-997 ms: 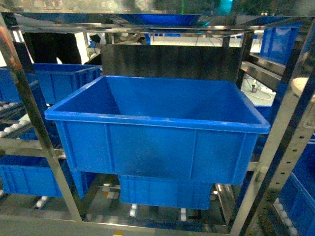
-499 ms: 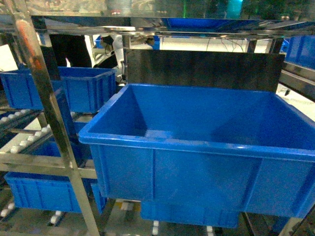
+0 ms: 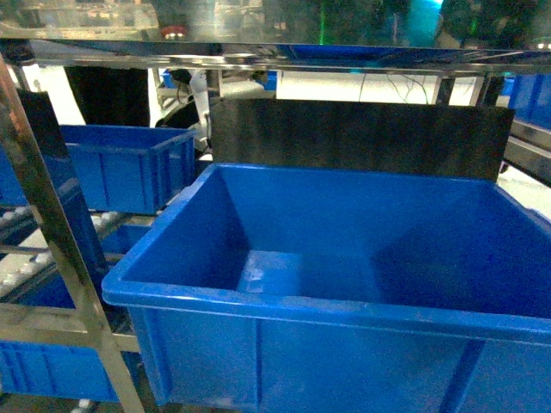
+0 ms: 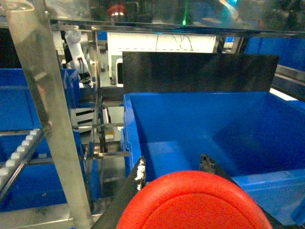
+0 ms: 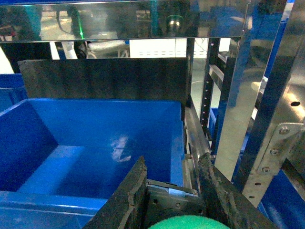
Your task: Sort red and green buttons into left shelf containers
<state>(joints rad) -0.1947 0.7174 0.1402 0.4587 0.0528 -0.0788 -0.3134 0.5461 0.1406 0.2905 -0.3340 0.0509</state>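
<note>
The large blue bin (image 3: pixel 344 301) now sits lower and closer in the head view than half a second ago, its near rim dropped toward the bottom edge and its bare floor more exposed, while the steel shelf post (image 3: pixel 60 258) at its left has slid outward. Nearest the bin's front rim, the left tool (image 4: pixel 174 167) clamps the red button (image 4: pixel 193 202), whose domed cap fills the space between two dark fingers (image 4: pixel 138 174) just short of the bin and above rim level. At the bin's right front corner, the right tool (image 5: pixel 174 176) grips the green button (image 5: pixel 190 223), only the top of its cap showing between the fingers, again outside the bin. Behind the bin stands a dark backboard (image 3: pixel 357 138); to its left, further back, a smaller blue bin (image 3: pixel 120 163) rests on the roller shelf (image 3: pixel 21 267).
</note>
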